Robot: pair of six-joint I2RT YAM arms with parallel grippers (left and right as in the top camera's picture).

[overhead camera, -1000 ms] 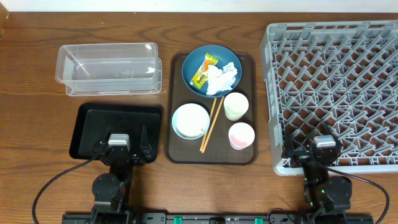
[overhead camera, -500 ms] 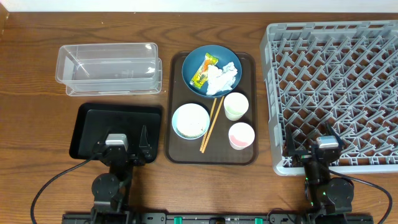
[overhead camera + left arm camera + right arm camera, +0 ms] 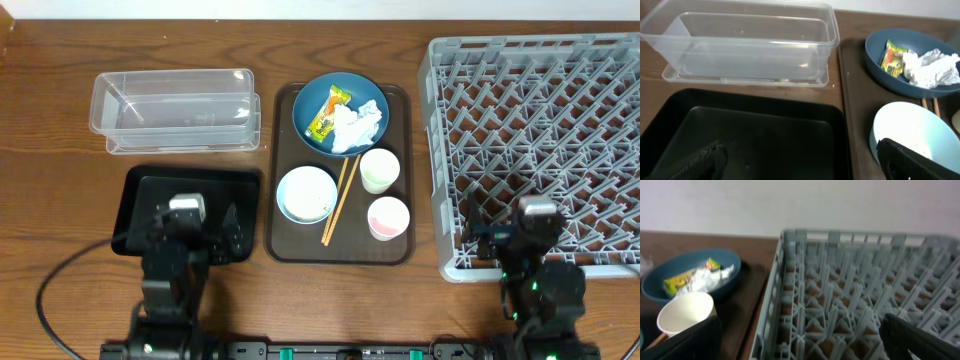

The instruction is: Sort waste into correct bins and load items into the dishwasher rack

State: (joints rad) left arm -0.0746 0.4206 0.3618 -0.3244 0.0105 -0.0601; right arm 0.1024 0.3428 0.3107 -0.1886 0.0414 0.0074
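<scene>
Left hand (image 3: 196, 228) and right hand (image 3: 535, 236) are both sitting spread wide, empty, flanking the tray's (image 3: 290, 240) near end. Wrapper (image 3: 330, 112) is lying in the blue bowl (image 3: 305, 110) at the tray's far end, long axis running roughly near-far. Left hand is sitting closer, so I'm betting on it reaching first.

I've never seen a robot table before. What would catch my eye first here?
The big grey pegged rack fills the right side. In the middle, a brown tray carries a dark blue bowl holding a yellow-green wrapper and crumpled tissue. On the left sit a clear tub and, nearer the robot, a black tray.
</scene>
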